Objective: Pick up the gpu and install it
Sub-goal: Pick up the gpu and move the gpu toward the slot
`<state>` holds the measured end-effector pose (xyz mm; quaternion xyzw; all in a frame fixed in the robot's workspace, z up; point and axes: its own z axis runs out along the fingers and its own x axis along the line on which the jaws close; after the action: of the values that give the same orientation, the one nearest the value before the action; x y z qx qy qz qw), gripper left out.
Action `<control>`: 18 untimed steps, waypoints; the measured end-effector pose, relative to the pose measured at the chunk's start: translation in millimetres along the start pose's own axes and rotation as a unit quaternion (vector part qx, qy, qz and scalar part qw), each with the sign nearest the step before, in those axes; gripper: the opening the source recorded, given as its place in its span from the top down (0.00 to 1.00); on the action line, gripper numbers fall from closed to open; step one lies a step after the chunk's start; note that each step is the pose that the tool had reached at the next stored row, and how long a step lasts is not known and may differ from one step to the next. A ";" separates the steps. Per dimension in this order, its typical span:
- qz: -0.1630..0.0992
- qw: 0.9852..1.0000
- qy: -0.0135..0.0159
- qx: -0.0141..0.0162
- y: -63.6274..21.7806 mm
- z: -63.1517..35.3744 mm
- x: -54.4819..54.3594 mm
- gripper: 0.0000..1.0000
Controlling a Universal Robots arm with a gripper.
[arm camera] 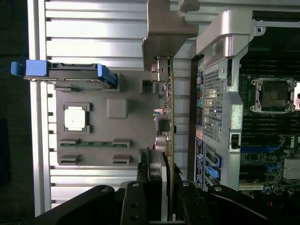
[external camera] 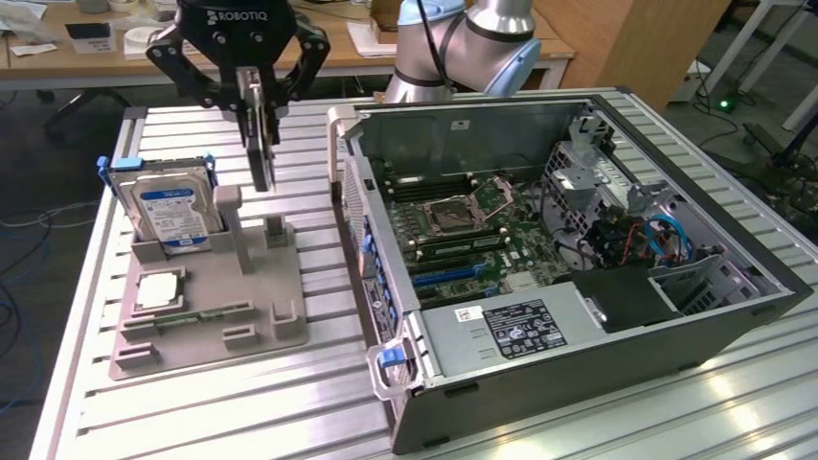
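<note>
My gripper point(external camera: 259, 96) is shut on the gpu point(external camera: 261, 153), a thin card that hangs upright from the fingers. The card is in the air, just above the upright holder point(external camera: 275, 235) of the grey fixture tray point(external camera: 275, 321). It sits to the exterior view's left of the open computer case point(external camera: 511, 129). In the wrist view the gpu point(arm camera: 169, 112) is seen edge-on, with its silver end bracket point(arm camera: 166, 28) at the far end. There the gripper point(arm camera: 164, 204) clamps the near end, and the card lies between the tray and the case wall point(arm camera: 220, 93).
On the tray stand a silver hard drive with a blue label point(external camera: 167, 206), a processor chip point(external camera: 160, 287) and a narrow green memory stick point(external camera: 198, 313). The case's motherboard point(external camera: 466, 225) lies exposed, with blue slots point(external camera: 447, 273). The arm's base point(external camera: 466, 48) is behind the case.
</note>
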<state>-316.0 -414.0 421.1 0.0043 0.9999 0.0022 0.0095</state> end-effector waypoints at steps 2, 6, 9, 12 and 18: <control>0.000 1.000 0.000 0.000 0.0 0.1 -2.9 0.72; 0.000 1.000 0.000 0.000 0.0 0.2 -6.3 0.72; 0.000 1.000 0.000 0.000 0.1 0.2 -7.9 0.72; 0.000 1.000 0.000 0.000 0.0 0.2 -9.4 0.72; 0.000 1.000 0.000 0.000 0.1 0.3 -13.4 0.72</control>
<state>-302.6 -414.0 421.1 0.0043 0.9999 0.0022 0.0096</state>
